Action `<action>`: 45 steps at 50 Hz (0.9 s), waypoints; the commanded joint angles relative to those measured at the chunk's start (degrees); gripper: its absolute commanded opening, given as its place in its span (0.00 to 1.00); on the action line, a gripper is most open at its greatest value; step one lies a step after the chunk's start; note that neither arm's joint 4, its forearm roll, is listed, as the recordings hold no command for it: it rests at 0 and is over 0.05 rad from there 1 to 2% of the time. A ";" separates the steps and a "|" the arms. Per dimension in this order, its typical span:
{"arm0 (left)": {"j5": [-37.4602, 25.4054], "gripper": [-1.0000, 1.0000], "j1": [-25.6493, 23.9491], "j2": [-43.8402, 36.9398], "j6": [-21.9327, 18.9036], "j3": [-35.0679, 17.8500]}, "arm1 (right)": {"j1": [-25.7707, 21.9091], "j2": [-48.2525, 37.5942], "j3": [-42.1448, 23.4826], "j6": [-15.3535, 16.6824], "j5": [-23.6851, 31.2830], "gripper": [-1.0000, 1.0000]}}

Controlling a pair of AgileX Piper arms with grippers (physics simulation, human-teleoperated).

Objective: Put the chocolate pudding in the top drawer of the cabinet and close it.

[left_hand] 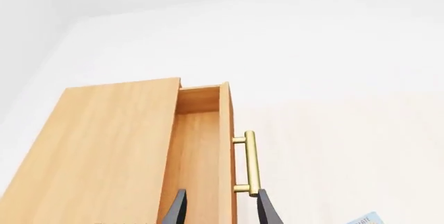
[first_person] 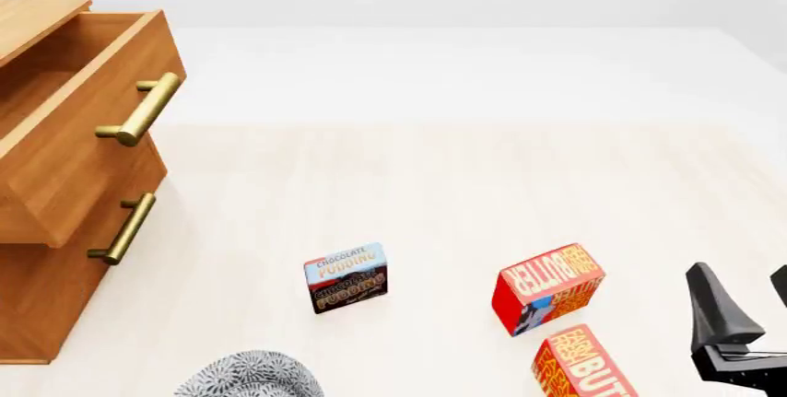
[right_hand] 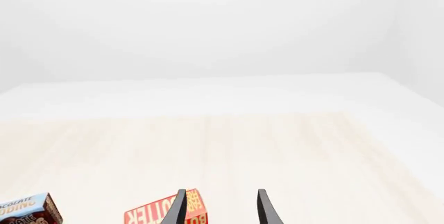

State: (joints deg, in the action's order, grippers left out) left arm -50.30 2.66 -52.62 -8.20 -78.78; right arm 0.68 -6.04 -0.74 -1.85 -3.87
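The chocolate pudding (first_person: 346, 277) stands upright on the light table, right of the cabinet (first_person: 37, 305); the wrist views each catch a part of this chocolate pudding (left_hand: 364, 219) (right_hand: 28, 211). The top drawer (first_person: 87, 130) is pulled out, its brass handle (first_person: 142, 110) facing right. In the left wrist view the top drawer (left_hand: 227, 141) and its handle (left_hand: 250, 164) lie ahead of my left gripper (left_hand: 222, 213), which is open and holds nothing. My right gripper (first_person: 747, 300) (right_hand: 222, 211) is open and empty at the near right, well right of the pudding.
Two red-orange butter boxes (first_person: 547, 288) (first_person: 584, 365) sit between the pudding and my right gripper; one butter box (right_hand: 166, 214) shows by my right fingers. The shut second drawer has a brass handle (first_person: 123, 228). A grey speckled rounded object (first_person: 246, 376) is at the front edge.
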 commanded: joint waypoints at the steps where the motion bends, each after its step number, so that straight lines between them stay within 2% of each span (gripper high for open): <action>1: -1.64 1.00 -0.33 -1.71 1.65 0.88 | -0.01 0.08 -0.13 0.01 0.20 1.00; 10: 0.17 1.00 -0.21 -2.44 2.67 3.32 | -0.02 -2.21 0.04 0.03 -2.24 1.00; 12: 1.51 1.00 1.42 -3.08 1.41 4.68 | -0.03 -2.97 0.10 0.03 -3.05 1.00; 18: 2.99 1.00 0.79 -4.35 3.10 6.53 | -0.03 -4.39 0.21 0.03 -4.57 1.00; 25: 5.97 1.00 0.83 -5.14 3.00 10.07 | -0.04 -5.40 0.32 0.03 -5.69 1.00; 34: 7.83 1.00 0.54 -5.88 4.31 12.73 | -0.03 -5.32 0.36 0.02 -5.66 1.00; 45: 10.58 1.00 -0.74 -4.44 5.38 18.19 | -0.03 -2.43 0.33 0.00 -2.79 1.00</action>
State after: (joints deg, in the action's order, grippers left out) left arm -41.94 2.70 -57.51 -3.92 -64.66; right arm 0.65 -10.00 -0.42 -1.84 -8.14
